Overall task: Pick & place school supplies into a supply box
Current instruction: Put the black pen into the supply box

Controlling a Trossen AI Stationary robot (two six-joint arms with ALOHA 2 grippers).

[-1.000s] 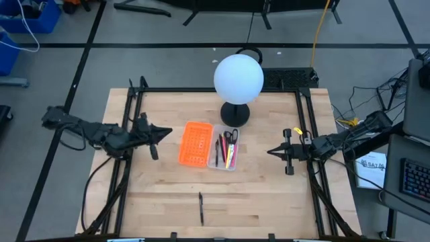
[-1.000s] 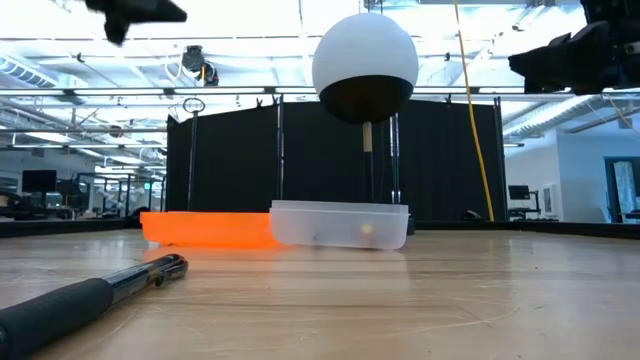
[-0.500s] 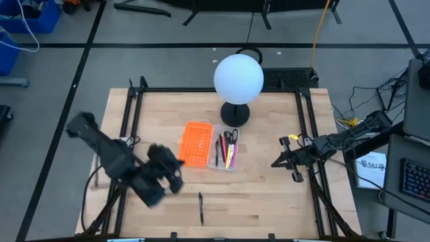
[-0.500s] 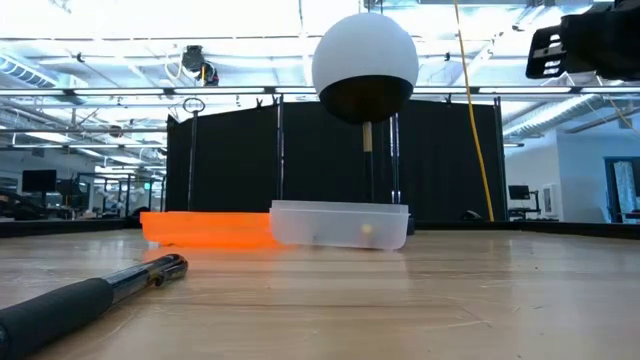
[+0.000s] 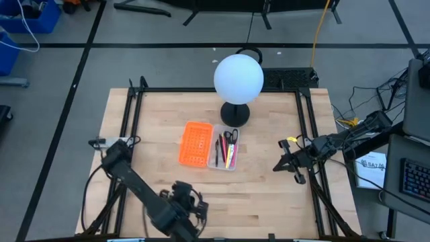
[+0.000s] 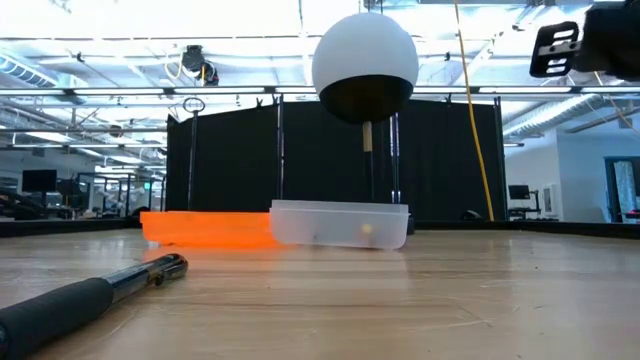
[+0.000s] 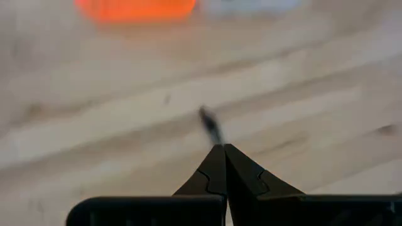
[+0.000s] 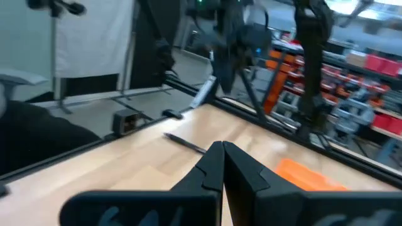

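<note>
- In the middle of the table (image 5: pixel 269 195), the clear supply box (image 5: pixel 226 149) already holds several school supplies: red, pink and yellow pens and the small scissors (image 5: pixel 230 136).
- Just beside it on the left lies the orange perforated tray (image 5: pixel 195 143), with nothing in it as far as I can see.
- One black pen (image 6: pixel 85 297) is left out, well apart from the box at the front edge; I judge it to be the last item to pick.
- The left gripper (image 7: pixel 220 150) is above this pen with its fingers clenched and holding nothing.
- The right gripper (image 5: pixel 277 167) waits at the right side of the table, fingers also clenched and empty.
- The high view shows what is in the box, while the low view shows only its frosted wall.
- The low view shows the black pen clearly; in the high view the left arm covers it.
- The left wrist view shows the pen tip just beyond the fingers.
</note>
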